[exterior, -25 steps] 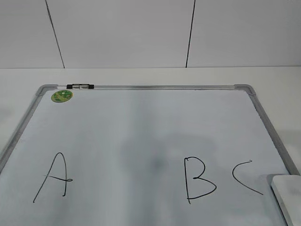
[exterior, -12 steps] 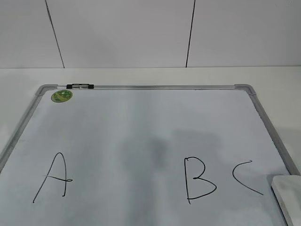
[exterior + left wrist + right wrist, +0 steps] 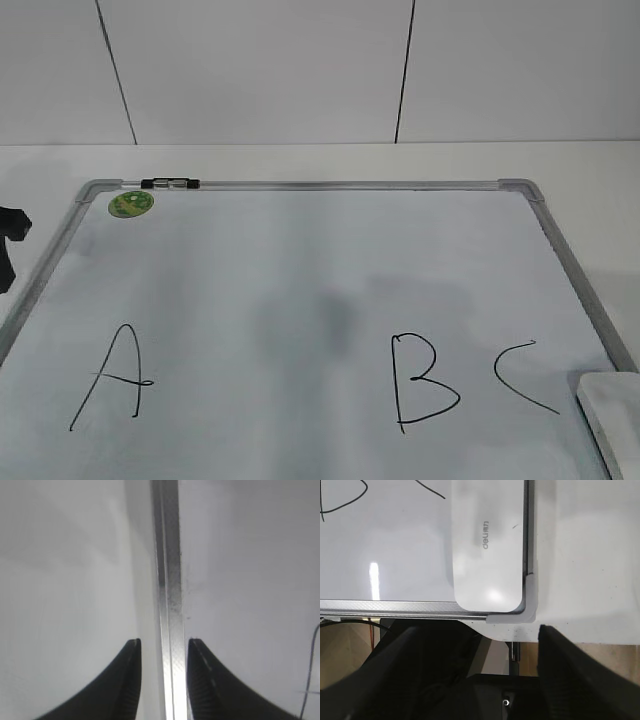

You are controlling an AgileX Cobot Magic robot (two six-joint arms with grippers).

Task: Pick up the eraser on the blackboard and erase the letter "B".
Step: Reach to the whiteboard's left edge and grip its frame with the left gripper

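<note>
Since one second back: dark left gripper (image 3: 8,245) now poking in at left edge of exterior view, beside the frame of the blackboard (image 3: 300,186); absent from both prior frames. Eraser (image 3: 612,420), letter "B" (image 3: 424,392), "A" (image 3: 112,378) and "C" (image 3: 524,376) unmoved. Left wrist view: left gripper (image 3: 162,652) directly over the grey frame rail, jaws set narrowly apart, one either side of the rail, holding nothing; contact with rail not determinable. Right wrist view: right gripper (image 3: 475,645) spread wide, empty, fingers dark and blurred at bottom of view, off the board's near edge. Eraser (image 3: 487,542) flat on the board in its near right corner, tucked against the right frame rail and the rounded corner piece — long axis along that rail, running straight away from the right gripper, short side nearest it. Eraser slightly off-centre within the finger span. "B" just left of "C", which lies between it and the eraser. Judgement: right arm far nearer — left sits at the opposite side of the board, well apart from the eraser. Pickup not yet begun; likely needs forward reach and descent, fingers across the short width. Risk: outer finger fouling the frame rail.
</note>
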